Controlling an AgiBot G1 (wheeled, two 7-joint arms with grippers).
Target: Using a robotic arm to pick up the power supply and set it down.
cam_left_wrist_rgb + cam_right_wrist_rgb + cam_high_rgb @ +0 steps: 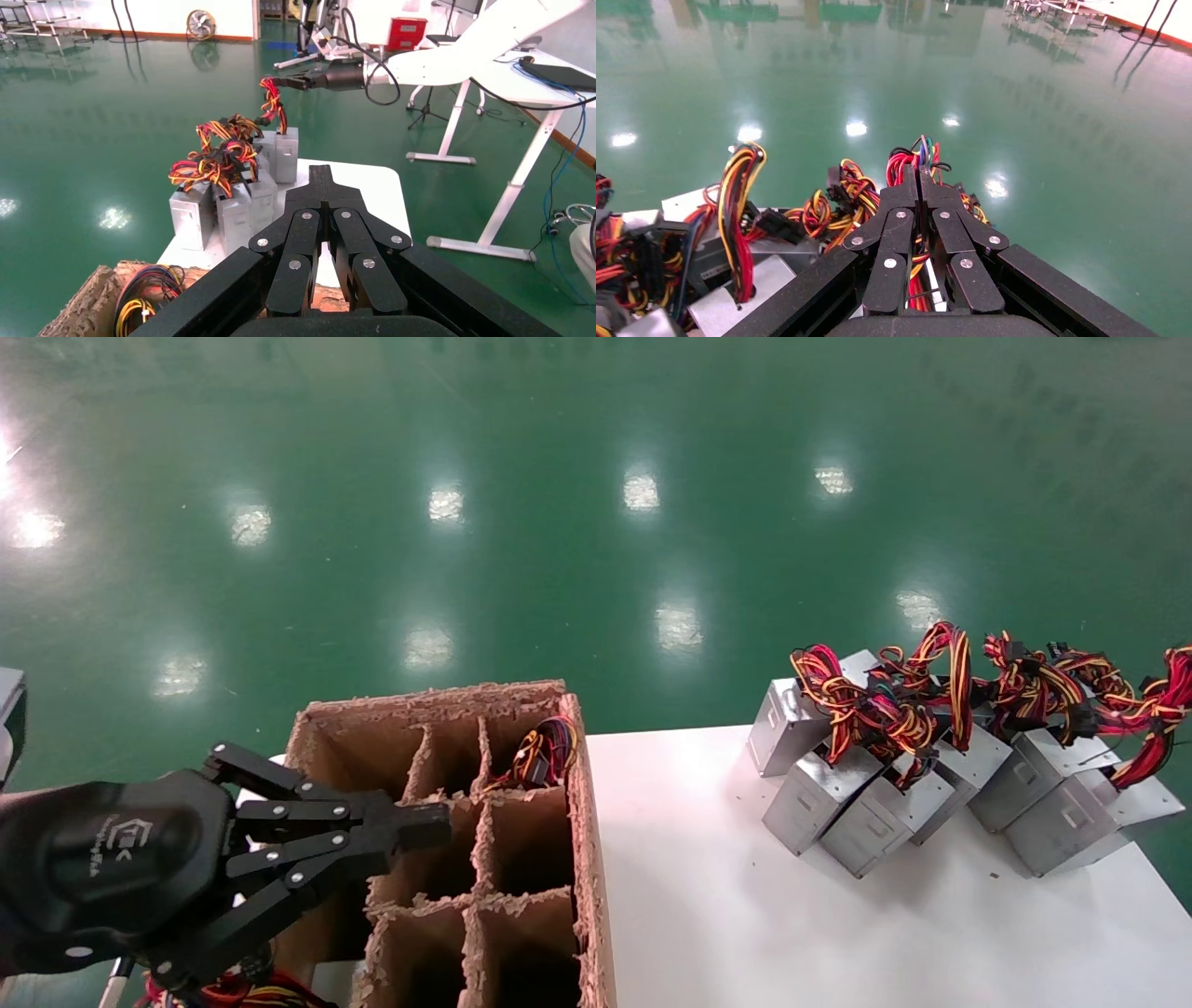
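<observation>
Several power supplies crowd the far right of the white table, their wire bunches tangled. In the right wrist view, the right gripper hangs just above them, fingers pinched together, perhaps on wires; what they hold is unclear. Each steel box looks heavy, stiff and slick, so its flat sides suit gripping; wires could snag neighbours. Left gripper, closed and empty, hovers over a cardboard divider box.

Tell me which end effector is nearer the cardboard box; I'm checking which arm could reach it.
Left. The left end effector hovers over the cardboard box; the right end effector is far off, above the power supplies at the table's other end.
</observation>
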